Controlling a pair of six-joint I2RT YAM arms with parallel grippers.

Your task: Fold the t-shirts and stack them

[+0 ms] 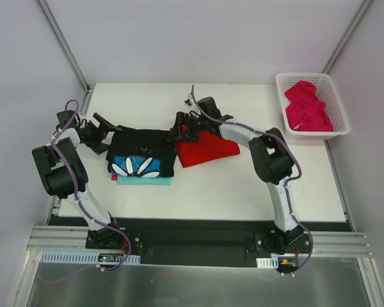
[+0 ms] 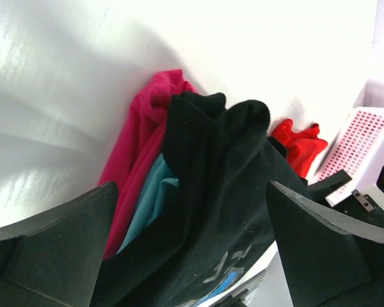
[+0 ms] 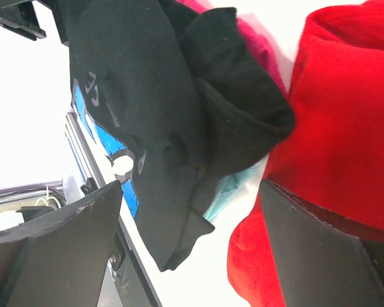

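Top external view: your black shirt (image 1: 141, 157), flower print up, lies folded on the table (image 1: 243, 192), left of centre, and a teal layer (image 1: 144, 181) pokes out along its near edge. The red shirt (image 1: 206, 148) sits bunched just to its right, touching the black one's far right corner. Your left gripper (image 1: 109, 135) is at the black shirt's left edge. Your right gripper (image 1: 177, 128) is at that far right corner, just where black meets red. In the table's far right corner the basket (image 1: 338, 109) holds a pink heap (image 1: 307, 107), well apart from both arms.

Over to your left wrist view: the jaws are spread wide and nothing is pinched. The black shirt bulges up loose between the fingers (image 2: 51, 249). Beside it you see stacked edges, a pink shirt (image 2: 137, 153) against the table and the teal between pink and black. The red shirt shows beyond the pile, and the basket is at the right edge of the view.

Right wrist view: the jaws are wide here too. The black shirt's folded corner hangs in the gap, unclamped, pressed against the red shirt. The red cloth runs behind one of the fingers (image 3: 320, 256), but you cannot tell whether that finger touches it. A sliver of teal peeks out under the black, and some pink shows at the top.
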